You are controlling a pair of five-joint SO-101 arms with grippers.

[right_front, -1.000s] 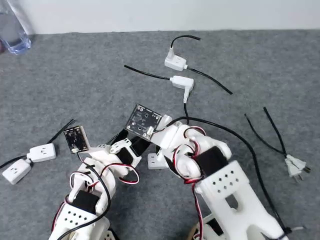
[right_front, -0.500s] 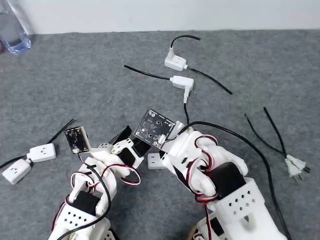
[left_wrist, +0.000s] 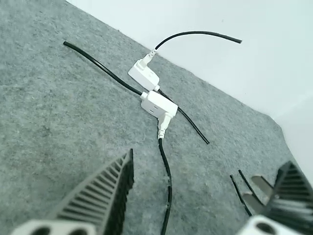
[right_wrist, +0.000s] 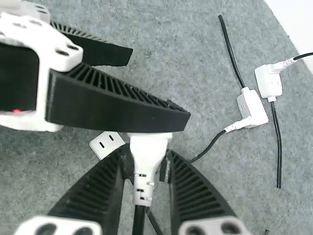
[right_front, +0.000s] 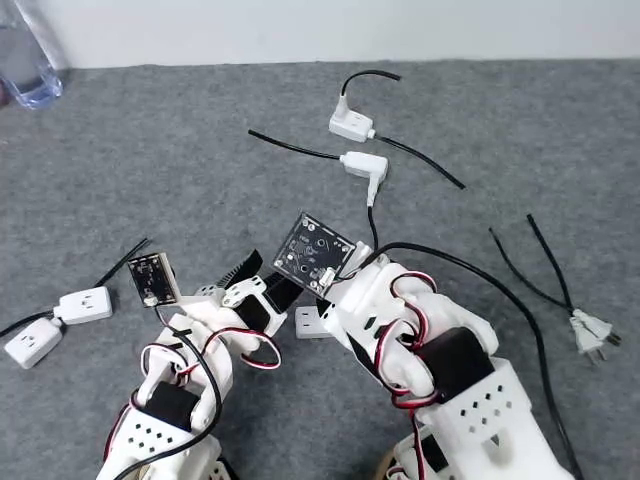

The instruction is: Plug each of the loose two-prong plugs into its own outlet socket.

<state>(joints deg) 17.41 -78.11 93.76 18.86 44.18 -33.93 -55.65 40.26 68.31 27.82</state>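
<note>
Right gripper (right_wrist: pixel 146 157) clamps 2-prong plug (right_wrist: pixel 146 143), poised high above the mat beside left gripper's fingers | left gripper (left_wrist: pixel 209 164) jaws apart, empty, seemingly ready to brace socket

Bright, even light leaves soft, faint shadows beside the cords (right_front: pixel 290 146) on the grey mat (right_front: pixel 150 150).

Mat (right_front: pixel 130 180) grey matt fuzzy cloth, sockets (right_front: pixel 350 126) and plug (right_wrist: pixel 146 147) smooth white plastic, fingers (right_wrist: pixel 93 196) ribbed matt black plastic.
</note>
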